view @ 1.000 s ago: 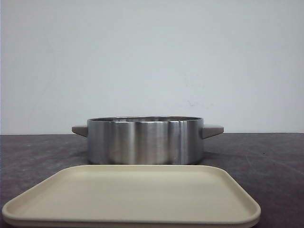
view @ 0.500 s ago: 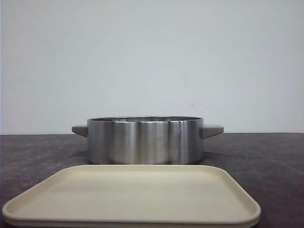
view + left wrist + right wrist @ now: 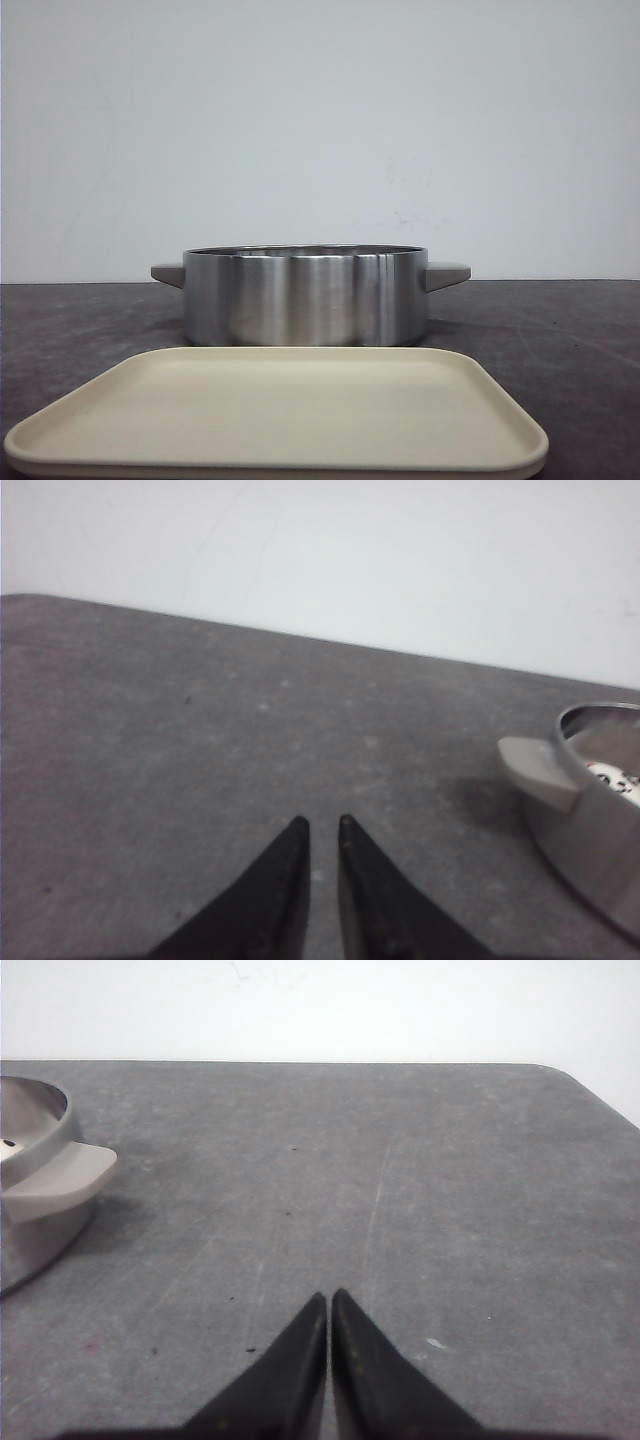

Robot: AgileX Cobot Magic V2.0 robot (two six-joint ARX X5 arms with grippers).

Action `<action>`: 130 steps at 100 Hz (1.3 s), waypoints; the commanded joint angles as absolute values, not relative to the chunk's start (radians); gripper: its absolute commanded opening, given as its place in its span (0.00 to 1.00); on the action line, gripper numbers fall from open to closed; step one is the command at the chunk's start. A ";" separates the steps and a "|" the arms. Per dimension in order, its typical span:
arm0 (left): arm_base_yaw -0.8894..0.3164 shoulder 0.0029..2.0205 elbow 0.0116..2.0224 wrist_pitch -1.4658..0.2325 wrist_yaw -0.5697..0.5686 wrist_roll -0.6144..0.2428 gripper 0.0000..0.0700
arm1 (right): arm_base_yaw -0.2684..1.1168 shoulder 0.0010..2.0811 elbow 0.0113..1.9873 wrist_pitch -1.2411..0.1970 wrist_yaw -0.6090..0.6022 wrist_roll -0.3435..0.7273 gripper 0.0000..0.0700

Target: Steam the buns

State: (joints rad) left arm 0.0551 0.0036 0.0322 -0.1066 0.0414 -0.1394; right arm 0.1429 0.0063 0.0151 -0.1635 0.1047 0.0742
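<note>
A steel pot [image 3: 305, 296] with two beige handles stands mid-table behind a flat beige tray [image 3: 280, 412] that carries nothing. Inside the pot's rim [image 3: 598, 720] in the left wrist view a sliver of white with dark marks [image 3: 612, 778] shows, which may be one of the buns; the rest of the pot's inside is hidden. My left gripper [image 3: 322, 822] hovers over bare table left of the pot, its tips a narrow slit apart with nothing between them. To the right of the pot [image 3: 30, 1215], my right gripper [image 3: 329, 1296] is shut and empty. Neither gripper appears in the front view.
The tabletop [image 3: 560, 330] is dark grey and speckled, with a plain white wall behind it. The table's far right corner [image 3: 560, 1072] is rounded. The pot's handles [image 3: 535, 770] [image 3: 60, 1182] stick out sideways toward each arm.
</note>
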 commanded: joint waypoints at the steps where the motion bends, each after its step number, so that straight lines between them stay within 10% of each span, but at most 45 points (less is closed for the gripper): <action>1: 0.059 0.003 0.014 -0.135 0.037 -0.116 0.02 | 0.142 0.004 0.012 -0.158 0.105 0.064 0.01; 130: 0.092 0.003 0.014 -0.187 0.033 -0.037 0.02 | 0.142 0.004 0.012 -0.158 0.105 0.064 0.01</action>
